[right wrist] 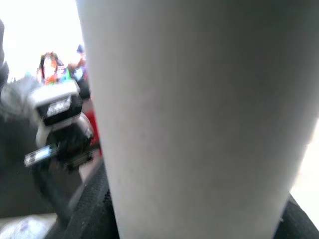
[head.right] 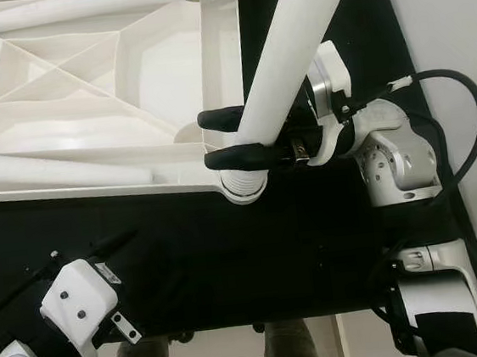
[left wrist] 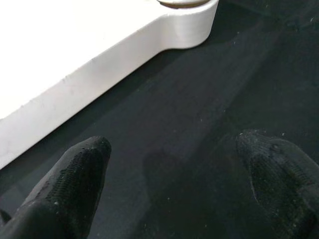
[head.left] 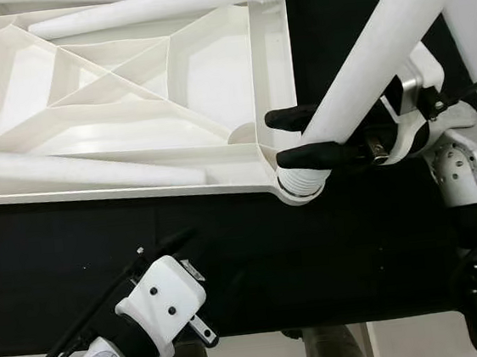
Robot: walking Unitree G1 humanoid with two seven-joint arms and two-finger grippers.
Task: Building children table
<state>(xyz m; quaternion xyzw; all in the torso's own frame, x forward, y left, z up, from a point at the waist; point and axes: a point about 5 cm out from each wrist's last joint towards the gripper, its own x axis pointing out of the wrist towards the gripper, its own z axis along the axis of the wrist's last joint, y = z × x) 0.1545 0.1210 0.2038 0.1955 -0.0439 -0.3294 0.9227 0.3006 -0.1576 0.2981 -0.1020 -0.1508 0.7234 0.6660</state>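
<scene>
The right end effector point(head.left: 298, 138) clamps the white round plastic table leg point(head.left: 378, 44), seating its threaded end below into the upturned white ribbed plastic tabletop's point(head.left: 127, 88) corner socket point(head.left: 301, 185).

The table leg point(head.left: 379, 53) between the right gripper's point(head.left: 296, 138) fingers is smooth, glossy white plastic. So is the ribbed tabletop underside point(head.left: 127, 88). The cloth point(head.left: 315, 256) below looks matt black.

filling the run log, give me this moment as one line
right pincer: shut on table leg, threaded end at tabletop corner socket | left pincer: open, above black mat
</scene>
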